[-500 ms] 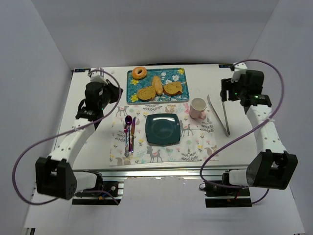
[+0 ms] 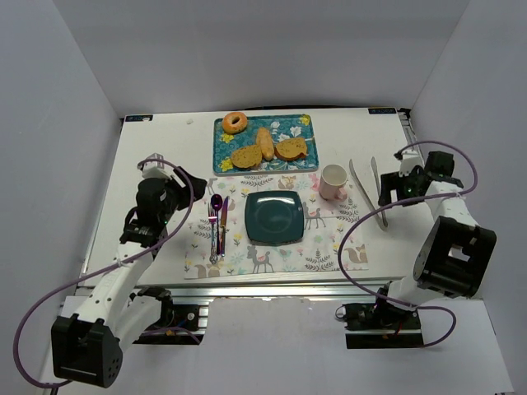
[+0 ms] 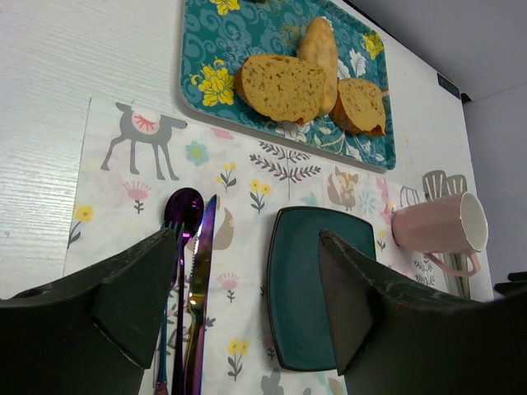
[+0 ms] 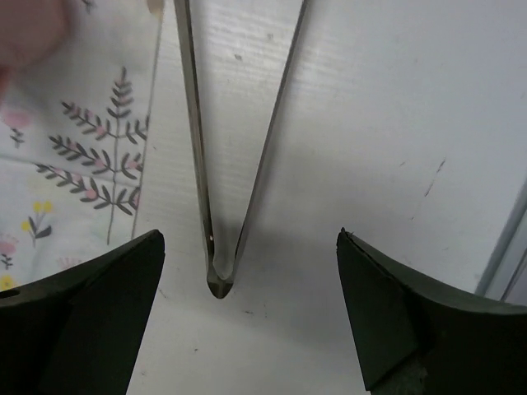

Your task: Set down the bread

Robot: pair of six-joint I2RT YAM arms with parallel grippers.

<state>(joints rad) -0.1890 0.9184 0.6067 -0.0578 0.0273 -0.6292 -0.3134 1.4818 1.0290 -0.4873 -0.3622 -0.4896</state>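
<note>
Three pieces of bread (image 2: 265, 148) and a bagel (image 2: 235, 123) lie on the teal flowered tray (image 2: 306, 123) at the back. The left wrist view shows a cut slice (image 3: 282, 86), a long roll (image 3: 319, 51) and another slice (image 3: 361, 105). A dark teal square plate (image 2: 274, 216) sits empty on the placemat (image 2: 329, 243). My left gripper (image 2: 191, 184) hangs open over the placemat's left edge, apart from the tray. Above the table just short of the hinged end of the metal tongs (image 2: 377, 197), my right gripper (image 2: 387, 196) is open and empty.
A pink cup (image 2: 333, 181) stands upright right of the plate. A spoon, fork and knife (image 2: 218, 224) lie left of the plate; the knife (image 3: 200, 280) shows between my left fingers. In the right wrist view the tongs (image 4: 196, 123) spread away over the white table (image 4: 395, 123).
Both arms have drawn back toward the near edge. The left gripper moved from beside the tray to the placemat's left side. The right gripper came down to the tongs' hinged end.
</note>
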